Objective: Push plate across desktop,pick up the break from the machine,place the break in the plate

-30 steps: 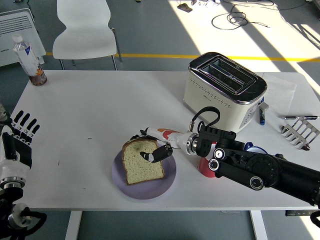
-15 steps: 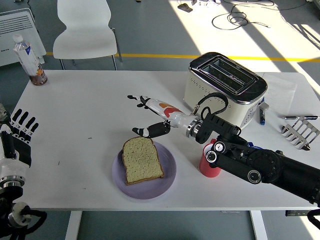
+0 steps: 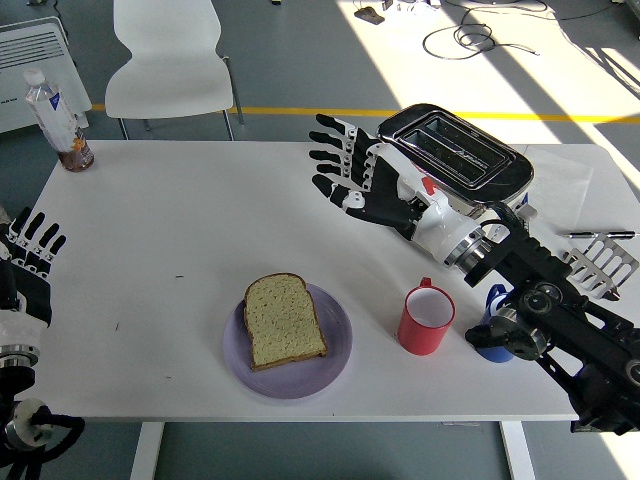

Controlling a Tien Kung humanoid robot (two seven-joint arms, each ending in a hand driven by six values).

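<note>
We see the right hand (image 3: 362,177) raised in the upper middle of the frame, fingers spread and holding nothing, just left of the toaster (image 3: 450,166). The bread (image 3: 283,320) lies flat on the purple plate (image 3: 335,345) in the lower middle, well below the hand. A red mug (image 3: 426,320) stands right of the plate. The left hand (image 3: 25,262) is held up at the left edge of the desk (image 3: 170,230), fingers relaxed and empty

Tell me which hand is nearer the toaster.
Right. The right hand hovers open just left of the toaster, nearly touching it. The left hand is held up at the table's far left edge.
</note>
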